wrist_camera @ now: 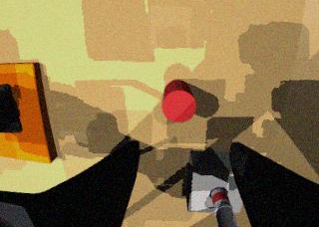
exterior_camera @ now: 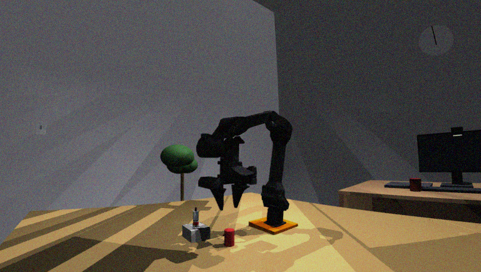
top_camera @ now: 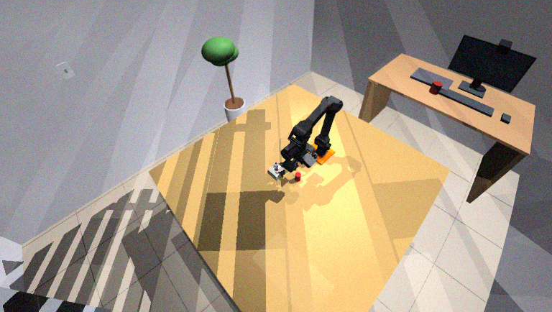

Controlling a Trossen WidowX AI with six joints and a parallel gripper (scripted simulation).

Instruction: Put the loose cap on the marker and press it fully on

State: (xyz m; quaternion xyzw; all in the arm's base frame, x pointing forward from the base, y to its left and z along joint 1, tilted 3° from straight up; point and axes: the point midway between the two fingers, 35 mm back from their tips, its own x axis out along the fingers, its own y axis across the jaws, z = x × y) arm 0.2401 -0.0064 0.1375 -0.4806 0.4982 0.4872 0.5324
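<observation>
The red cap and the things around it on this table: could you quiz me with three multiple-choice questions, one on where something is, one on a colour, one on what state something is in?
1. Where is the red cap?
A. standing on the table beside the holder block
B. on the marker
C. between the fingers

2. What colour is the plate under the arm's foot?
A. green
B. orange
C. white

3. What is the end effector doing?
A. gripping the cap
B. gripping the marker
C. open, holding nothing, above the table

Answers: 1 A, the cap stands apart from the block. 2 B, the plate is orange. 3 C, the fingers hang apart with nothing between them.
</observation>
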